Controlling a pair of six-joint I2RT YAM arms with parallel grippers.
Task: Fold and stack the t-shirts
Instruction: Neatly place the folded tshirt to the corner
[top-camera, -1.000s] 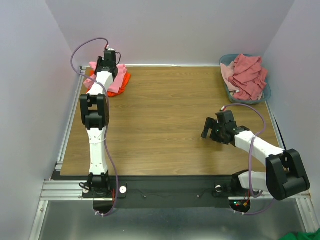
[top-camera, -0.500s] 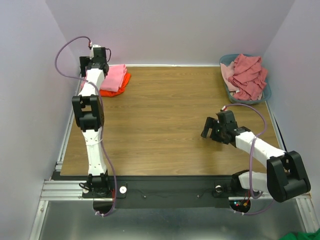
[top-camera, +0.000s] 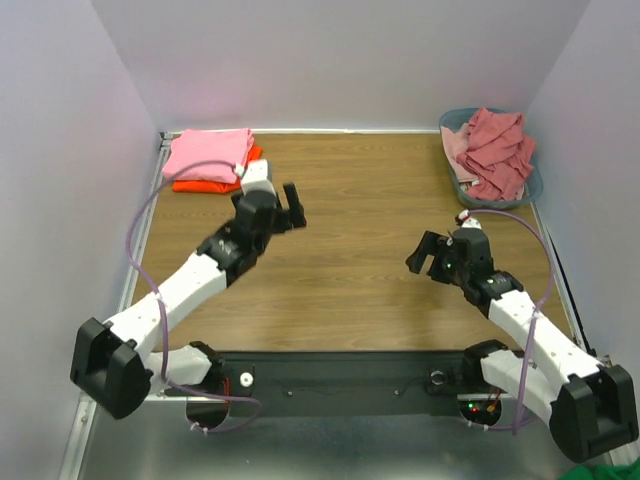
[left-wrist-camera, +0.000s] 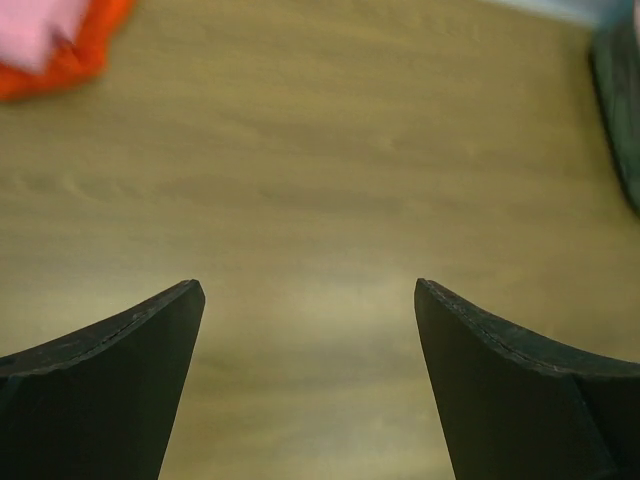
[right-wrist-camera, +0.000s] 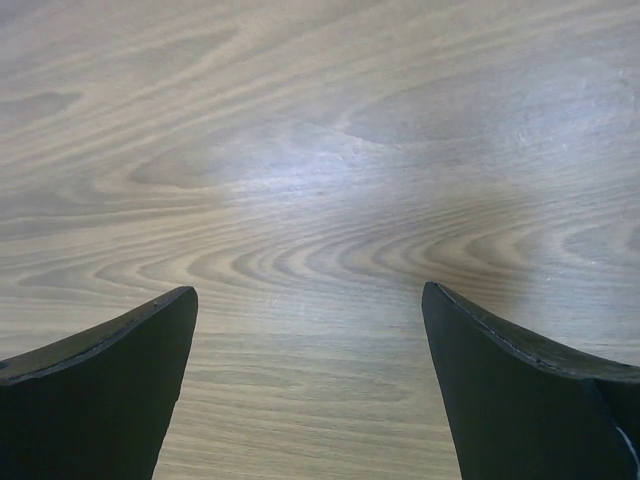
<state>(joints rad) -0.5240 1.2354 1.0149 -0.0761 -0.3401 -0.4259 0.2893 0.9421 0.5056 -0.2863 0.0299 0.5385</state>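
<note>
A folded light pink t-shirt (top-camera: 207, 155) lies on a folded orange-red t-shirt (top-camera: 204, 185) at the table's far left corner; a bit of both shows in the left wrist view (left-wrist-camera: 45, 40). Several crumpled dusty rose t-shirts (top-camera: 497, 150) fill the grey-blue tub (top-camera: 533, 188) at the far right. My left gripper (top-camera: 283, 208) is open and empty above bare wood, right of the stack (left-wrist-camera: 308, 290). My right gripper (top-camera: 427, 255) is open and empty over bare wood at the right (right-wrist-camera: 308, 295).
The wooden table (top-camera: 340, 250) has a metal rail along its left edge (top-camera: 135, 260). White walls close in on the left, back and right. The tub's dark edge shows at the right of the left wrist view (left-wrist-camera: 620, 110).
My left arm has swung back from the stack at the far left corner to the table's middle left, gripper open. My right gripper has shifted slightly.
</note>
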